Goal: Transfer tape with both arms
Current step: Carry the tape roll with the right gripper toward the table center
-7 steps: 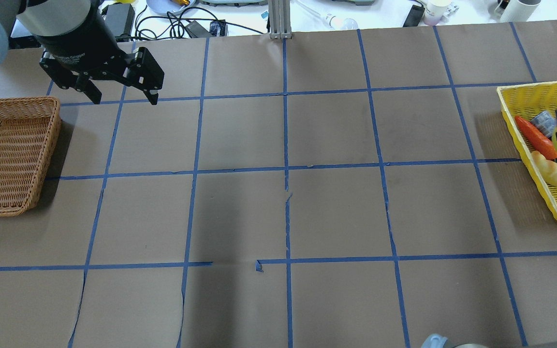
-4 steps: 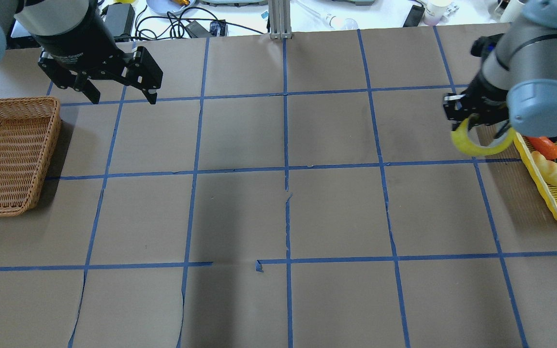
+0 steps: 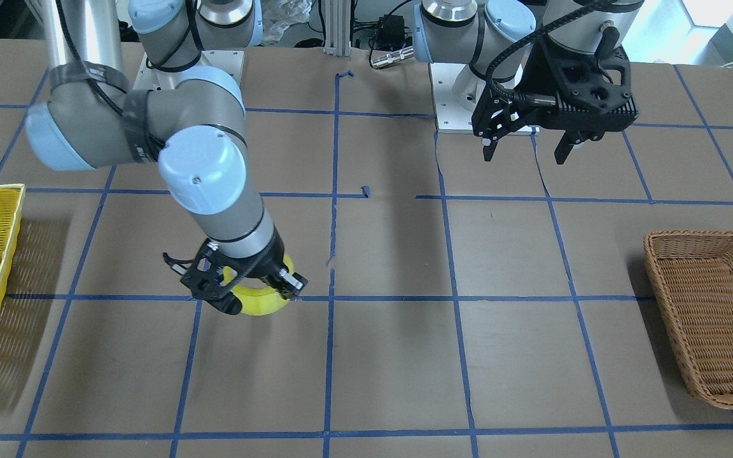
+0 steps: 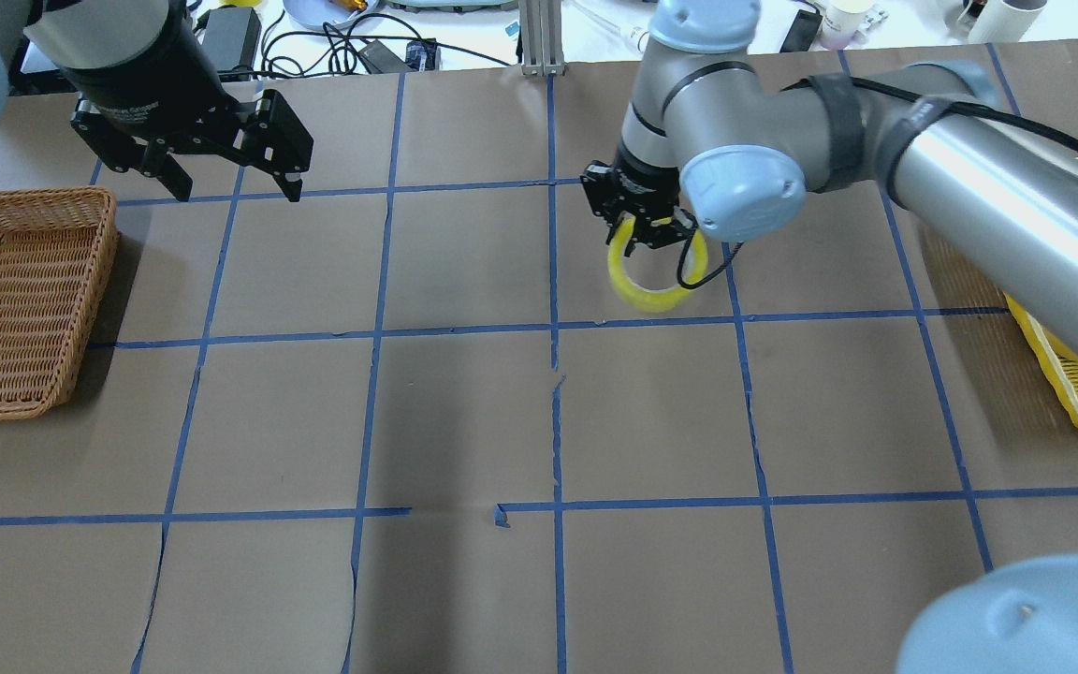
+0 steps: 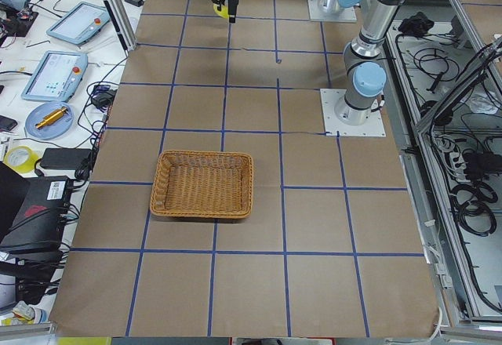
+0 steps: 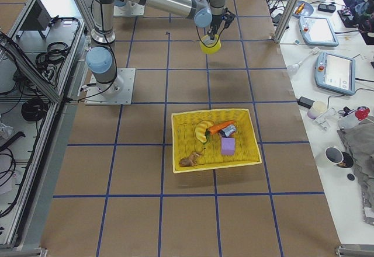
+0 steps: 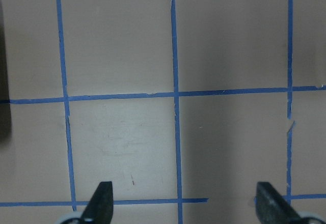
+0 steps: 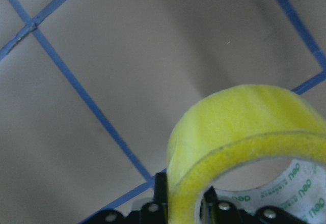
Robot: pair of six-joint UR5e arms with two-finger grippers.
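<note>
Here, bright yellow ring-shaped roll of tape hanging below the right pincer, rim clamped between its fingers, left pincer spread wide.

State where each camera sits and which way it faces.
Front-facing: across the table, facing the robot; right arm, left tool open.
Overhead: behind the robot, looking down; right tool gripping tape.
Exterior left: table's left end; wicker basket nearest.
Exterior right: right end; yellow basket nearest.
Left wrist: looks down; own fingertips.
Right wrist: tape close-up.
Front-facing and overhead share the tape.
</note>
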